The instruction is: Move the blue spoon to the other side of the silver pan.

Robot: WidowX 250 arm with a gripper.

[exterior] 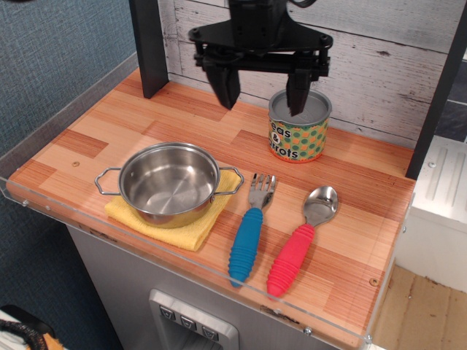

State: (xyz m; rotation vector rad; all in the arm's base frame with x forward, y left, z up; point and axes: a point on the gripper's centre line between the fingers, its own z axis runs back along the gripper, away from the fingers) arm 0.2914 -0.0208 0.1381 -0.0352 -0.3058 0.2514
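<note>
The blue spoon (249, 232) lies flat on the wooden counter just right of the silver pan (169, 182). Its ribbed blue handle points toward the front edge and its tined metal head points back. The pan sits upright and empty on a yellow cloth (182, 226). My gripper (260, 97) hangs in the air above the back middle of the counter, well above and behind the spoon. Its two dark fingers are spread wide and hold nothing.
A red-handled silver spoon (300, 240) lies right of the blue one. A lidded polka-dot tin can (298, 126) stands at the back, just under my right finger. A dark post (149, 45) rises at the back left. A clear rim (219, 281) edges the counter.
</note>
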